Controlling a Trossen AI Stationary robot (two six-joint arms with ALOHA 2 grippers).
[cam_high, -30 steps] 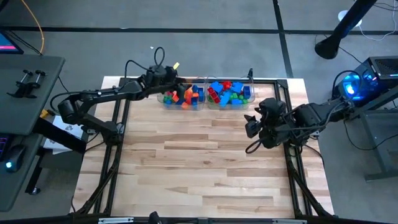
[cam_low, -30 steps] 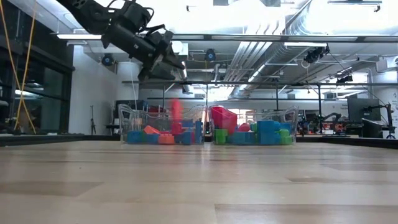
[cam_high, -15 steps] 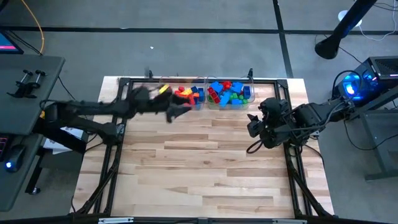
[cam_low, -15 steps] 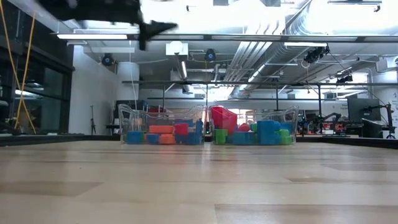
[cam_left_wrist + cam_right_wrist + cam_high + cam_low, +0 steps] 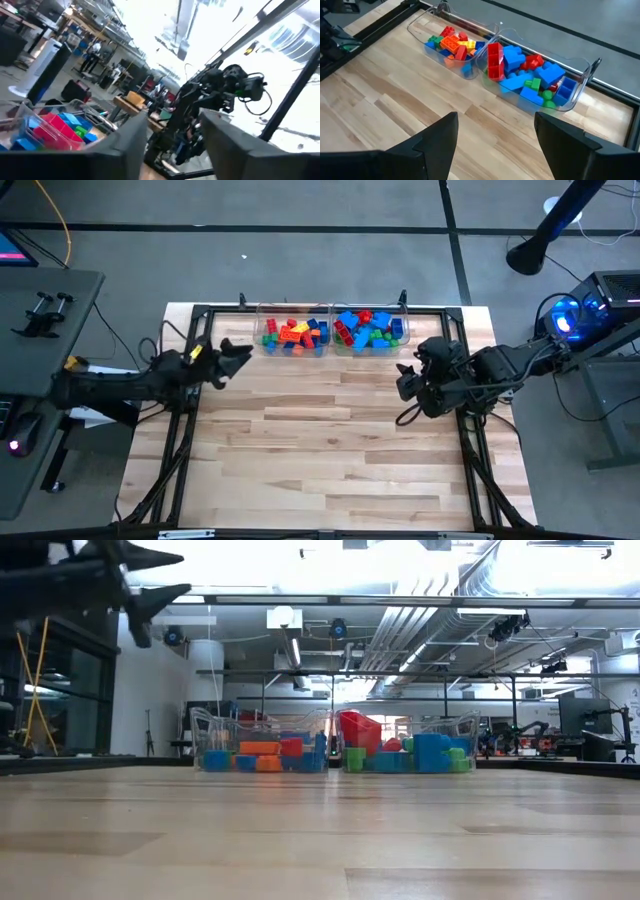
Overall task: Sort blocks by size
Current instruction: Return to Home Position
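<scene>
The blocks lie in two clear bins at the table's far edge. The left bin (image 5: 293, 336) holds mostly red, orange and blue blocks (image 5: 452, 44). The right bin (image 5: 371, 330) holds mostly blue, red and green blocks (image 5: 530, 75). My left gripper (image 5: 238, 356) is open and empty. It hovers high over the table's left part, near the left bin, and also shows in the low view (image 5: 185, 572). My right gripper (image 5: 403, 380) is open and empty. It hangs over the table's right part, nearer than the right bin.
A black frame rail (image 5: 300, 308) runs along the table's far edge behind the bins. The bare wooden tabletop (image 5: 320, 440) stretches from the bins to the near edge. My right arm shows far off in the left wrist view (image 5: 220, 95).
My left gripper stood over the left bin, where a red block was falling in. It has since swung away toward the table's left edge and a little nearer, staying high. The red block now lies in the left bin.
</scene>
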